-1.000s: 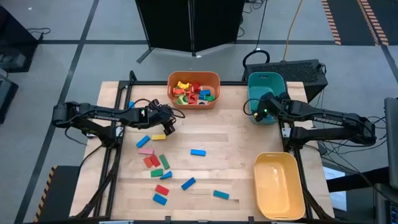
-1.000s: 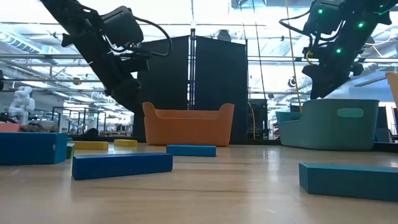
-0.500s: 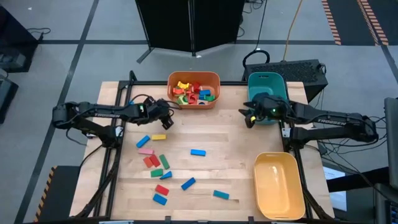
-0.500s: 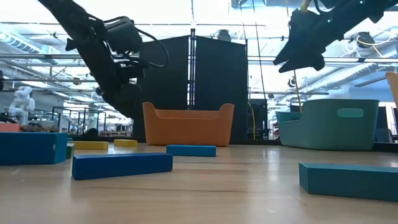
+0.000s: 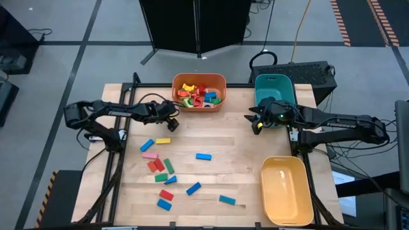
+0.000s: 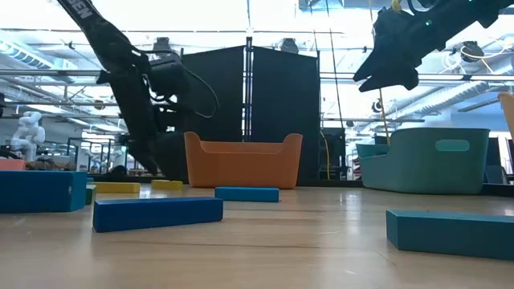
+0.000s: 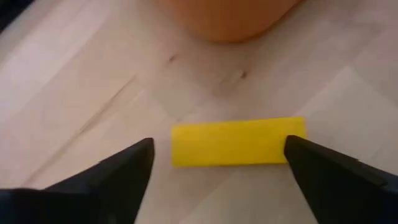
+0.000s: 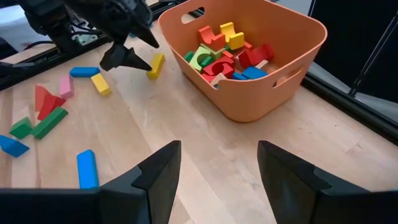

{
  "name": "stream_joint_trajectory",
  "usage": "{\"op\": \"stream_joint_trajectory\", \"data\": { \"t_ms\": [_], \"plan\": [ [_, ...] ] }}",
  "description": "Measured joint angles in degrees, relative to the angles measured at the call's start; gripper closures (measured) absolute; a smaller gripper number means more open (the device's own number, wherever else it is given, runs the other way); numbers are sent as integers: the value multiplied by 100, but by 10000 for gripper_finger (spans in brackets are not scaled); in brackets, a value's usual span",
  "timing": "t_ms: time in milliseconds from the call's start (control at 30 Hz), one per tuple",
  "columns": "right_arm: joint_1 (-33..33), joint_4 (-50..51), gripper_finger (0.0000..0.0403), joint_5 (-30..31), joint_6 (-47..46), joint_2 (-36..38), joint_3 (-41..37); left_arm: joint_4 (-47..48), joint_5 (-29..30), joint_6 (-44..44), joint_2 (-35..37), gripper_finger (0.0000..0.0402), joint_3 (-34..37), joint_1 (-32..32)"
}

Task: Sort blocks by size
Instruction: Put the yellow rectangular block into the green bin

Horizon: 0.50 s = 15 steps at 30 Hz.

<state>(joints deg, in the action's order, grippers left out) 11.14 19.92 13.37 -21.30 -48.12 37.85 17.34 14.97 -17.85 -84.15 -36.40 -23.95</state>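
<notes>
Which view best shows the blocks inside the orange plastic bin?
Right wrist view: it looks into the orange plastic bin, showing red, yellow, green and blue blocks. High view shows them tiny; low view only the bin's wall; left wrist view only its edge.

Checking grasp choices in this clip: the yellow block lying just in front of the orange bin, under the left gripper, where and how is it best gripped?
Probably across its short width at mid-length, coming straight down. The yellow block lies flat on the table, clear of the orange bin, long sides exposed. The left gripper is open, its fingers bracketing the block's ends, so turning the wrist would likely give a narrower, surer pinch.
</notes>
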Motion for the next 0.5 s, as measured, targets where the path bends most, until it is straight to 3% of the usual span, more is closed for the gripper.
{"op": "stream_joint_trajectory", "data": {
  "t_ms": [133, 500],
  "plan": [
    [0, 0, 202, 2, -4, 0, 0, -176, -79, 14, -135, 5, 5, -30],
    [0, 2, 202, 2, -28, 0, 0, -505, -128, 463, -117, 9, 19, -33]
  ]
}}
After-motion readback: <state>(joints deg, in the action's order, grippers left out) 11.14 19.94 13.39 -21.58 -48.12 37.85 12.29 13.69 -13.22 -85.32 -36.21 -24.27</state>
